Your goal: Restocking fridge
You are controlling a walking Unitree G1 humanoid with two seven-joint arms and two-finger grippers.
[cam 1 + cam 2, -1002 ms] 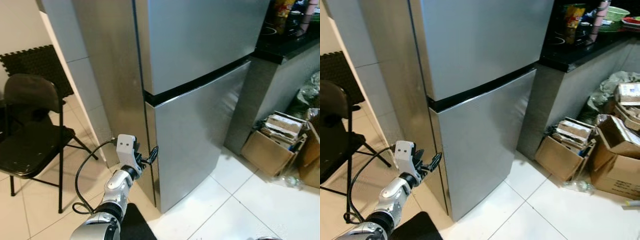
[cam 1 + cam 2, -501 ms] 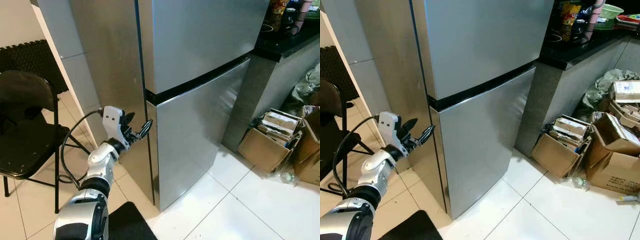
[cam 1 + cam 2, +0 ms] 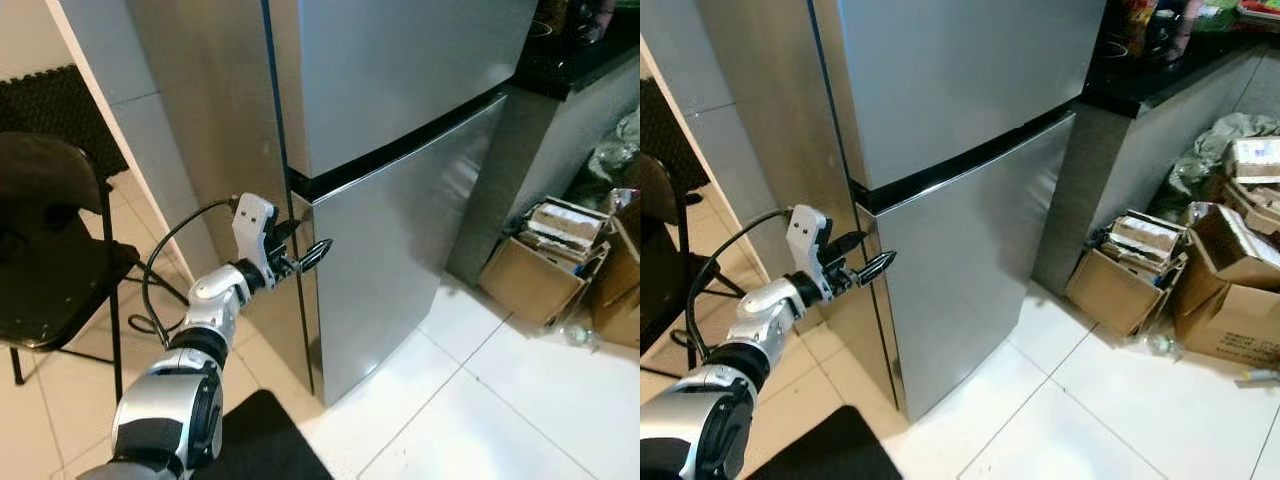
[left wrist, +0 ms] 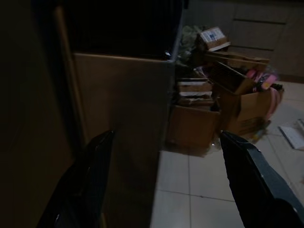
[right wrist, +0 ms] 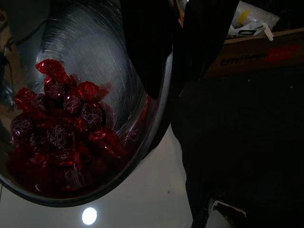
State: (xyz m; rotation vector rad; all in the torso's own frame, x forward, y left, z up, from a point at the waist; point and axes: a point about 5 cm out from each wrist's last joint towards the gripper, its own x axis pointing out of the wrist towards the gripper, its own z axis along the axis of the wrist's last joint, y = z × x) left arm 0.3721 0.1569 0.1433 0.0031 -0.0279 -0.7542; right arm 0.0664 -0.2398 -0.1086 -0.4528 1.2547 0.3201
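our left gripper spread wide at the fridge door edge, our right gripper pinching a steel bowl of red candies

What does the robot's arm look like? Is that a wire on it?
The left arm is shiny silver with black joints. Its wrist carries a small white box, and a black cable loops from it. The left gripper has two long black fingers.
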